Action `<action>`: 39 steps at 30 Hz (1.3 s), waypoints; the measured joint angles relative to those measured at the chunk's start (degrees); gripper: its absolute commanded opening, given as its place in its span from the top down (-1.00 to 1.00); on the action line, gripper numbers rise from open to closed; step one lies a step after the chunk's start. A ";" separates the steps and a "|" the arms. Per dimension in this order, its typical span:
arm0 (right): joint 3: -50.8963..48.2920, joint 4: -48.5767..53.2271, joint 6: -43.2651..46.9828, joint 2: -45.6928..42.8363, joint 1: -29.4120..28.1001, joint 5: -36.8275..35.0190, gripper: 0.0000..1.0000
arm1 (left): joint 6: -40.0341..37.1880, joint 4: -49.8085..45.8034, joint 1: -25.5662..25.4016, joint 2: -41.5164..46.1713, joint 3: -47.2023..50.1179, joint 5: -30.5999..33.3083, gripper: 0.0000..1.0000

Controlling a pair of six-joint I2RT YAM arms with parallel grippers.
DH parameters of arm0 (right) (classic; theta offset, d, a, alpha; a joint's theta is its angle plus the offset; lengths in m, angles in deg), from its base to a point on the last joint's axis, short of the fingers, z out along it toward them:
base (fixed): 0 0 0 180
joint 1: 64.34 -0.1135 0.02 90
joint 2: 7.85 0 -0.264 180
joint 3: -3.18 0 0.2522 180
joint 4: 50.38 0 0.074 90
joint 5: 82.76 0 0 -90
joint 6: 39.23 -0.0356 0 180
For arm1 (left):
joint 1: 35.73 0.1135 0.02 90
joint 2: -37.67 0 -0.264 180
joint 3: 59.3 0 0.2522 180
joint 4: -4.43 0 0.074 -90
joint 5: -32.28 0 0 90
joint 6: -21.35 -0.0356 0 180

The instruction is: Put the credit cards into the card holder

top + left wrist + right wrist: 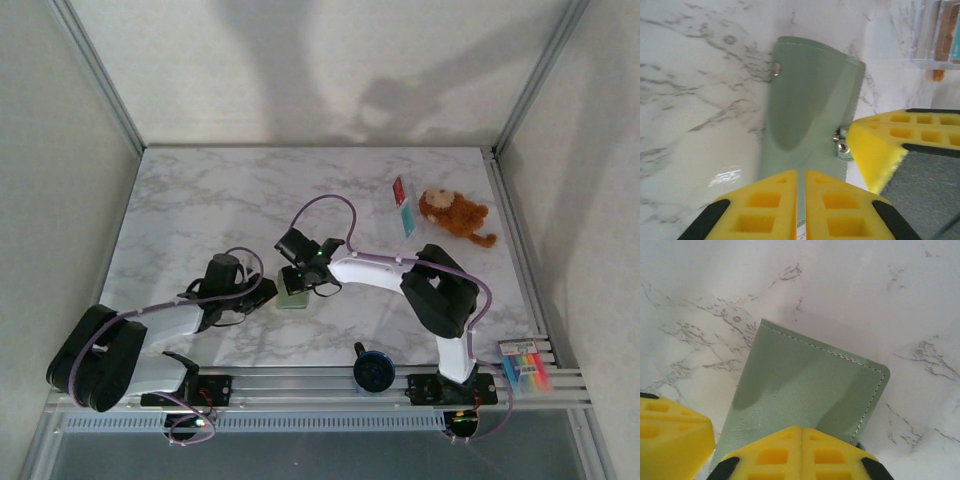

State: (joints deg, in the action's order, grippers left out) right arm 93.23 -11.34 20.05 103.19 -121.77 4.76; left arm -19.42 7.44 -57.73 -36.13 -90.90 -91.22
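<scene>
- Left fingers [765,205]: narrow slit, close to the card holder's near edge.
- Right fingers [775,455]: pressed together, tips at its side edge.
- Worktop [865,300]: clear case and brown plush toy beyond.

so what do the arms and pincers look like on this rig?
The left arm and right arm: white links between bulky black joint housings, a purple cable looped along each. The left pincer and right pincer: yellow fingers with square pockets, black backing. Green light on the right wrist.
</scene>
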 measured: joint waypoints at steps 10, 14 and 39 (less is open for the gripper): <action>2.43 2.67 3.30 1.31 -1.25 -3.56 1.00 | -0.09 3.58 0.35 -4.37 0.94 -3.85 0.78; 2.99 2.89 4.13 1.79 -1.40 -4.13 0.76 | -0.11 4.52 0.35 -4.35 1.70 -4.96 0.79; -0.79 -0.24 0.74 -0.24 -1.81 -5.92 1.00 | -0.15 4.87 0.35 -4.37 2.34 -6.19 0.84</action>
State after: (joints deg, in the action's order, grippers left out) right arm 92.45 -11.58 20.79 102.95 -123.59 -1.16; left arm -19.57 12.32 -57.38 -40.50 -88.57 -97.41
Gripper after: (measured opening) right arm 0.041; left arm 0.083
